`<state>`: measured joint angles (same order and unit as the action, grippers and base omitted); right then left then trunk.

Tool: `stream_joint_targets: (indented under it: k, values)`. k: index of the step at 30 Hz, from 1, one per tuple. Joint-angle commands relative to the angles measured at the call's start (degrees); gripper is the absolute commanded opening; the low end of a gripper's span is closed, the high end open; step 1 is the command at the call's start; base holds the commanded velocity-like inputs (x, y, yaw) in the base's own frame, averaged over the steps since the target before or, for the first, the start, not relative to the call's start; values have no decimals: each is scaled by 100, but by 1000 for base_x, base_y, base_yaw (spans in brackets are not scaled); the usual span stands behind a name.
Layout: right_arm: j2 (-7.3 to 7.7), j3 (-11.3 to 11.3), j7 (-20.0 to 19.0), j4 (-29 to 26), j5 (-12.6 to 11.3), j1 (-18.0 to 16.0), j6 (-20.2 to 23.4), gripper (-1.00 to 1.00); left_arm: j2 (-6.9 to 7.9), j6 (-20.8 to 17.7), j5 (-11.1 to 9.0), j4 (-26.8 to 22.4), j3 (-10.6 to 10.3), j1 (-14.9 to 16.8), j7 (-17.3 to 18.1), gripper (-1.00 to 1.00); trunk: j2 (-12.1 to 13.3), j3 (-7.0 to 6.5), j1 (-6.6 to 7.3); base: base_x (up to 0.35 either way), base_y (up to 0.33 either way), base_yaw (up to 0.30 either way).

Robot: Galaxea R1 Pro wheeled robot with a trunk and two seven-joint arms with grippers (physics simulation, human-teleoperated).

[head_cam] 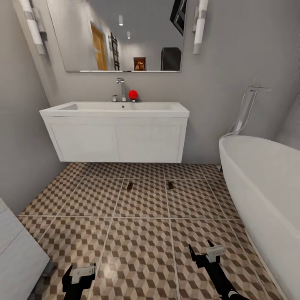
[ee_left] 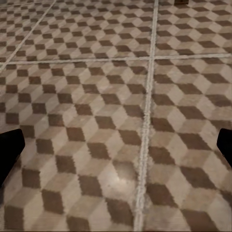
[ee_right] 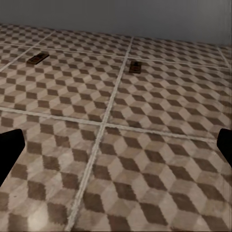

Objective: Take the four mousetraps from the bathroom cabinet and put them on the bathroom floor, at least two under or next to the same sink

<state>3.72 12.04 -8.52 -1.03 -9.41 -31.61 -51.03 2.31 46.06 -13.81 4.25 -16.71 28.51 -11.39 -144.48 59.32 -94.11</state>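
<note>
Two mousetraps lie flat on the bathroom floor (head_cam: 141, 250), just in front of the sink (head_cam: 116, 110): one mousetrap (head_cam: 130, 186) on the left and another mousetrap (head_cam: 170, 184) on the right. The right wrist view shows the same two, mousetrap (ee_right: 37, 59) and mousetrap (ee_right: 135, 66), well ahead of my right gripper (ee_right: 116, 145). In the head view my right gripper (head_cam: 200, 246) and left gripper (head_cam: 79, 271) hang low over the tiles. Both are open and hold nothing. My left gripper (ee_left: 116, 145) faces bare bathroom floor (ee_left: 96, 96). The cabinet is out of view.
A white oval bathtub (head_cam: 266, 183) with a chrome floor faucet (head_cam: 246, 108) fills the right side. A small white drawer unit (head_cam: 16, 250) stands at the near left. Grey walls close the left and back. A mirror (head_cam: 121, 35) hangs over the vanity, and a red ball (head_cam: 133, 94) sits by the tap.
</note>
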Motion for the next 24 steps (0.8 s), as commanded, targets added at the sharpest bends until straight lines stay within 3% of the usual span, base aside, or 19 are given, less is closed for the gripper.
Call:
stream_joint_targets:
  k: [1,6,24]
  values:
    - [2,26,-12,4,-61,2,-13,100,-3,26,-34,20,-50,3,-12,100,0,-18,4,0,0,0]
    - [-2,30,189,6,-61,44,-13,100,-10,25,-34,23,-49,-10,-12,100,6,-128,16,0,0,0]
    - [-3,29,219,6,-61,54,-1,100,-11,17,-34,23,-52,-12,-12,100,30,-527,63,0,0,0]
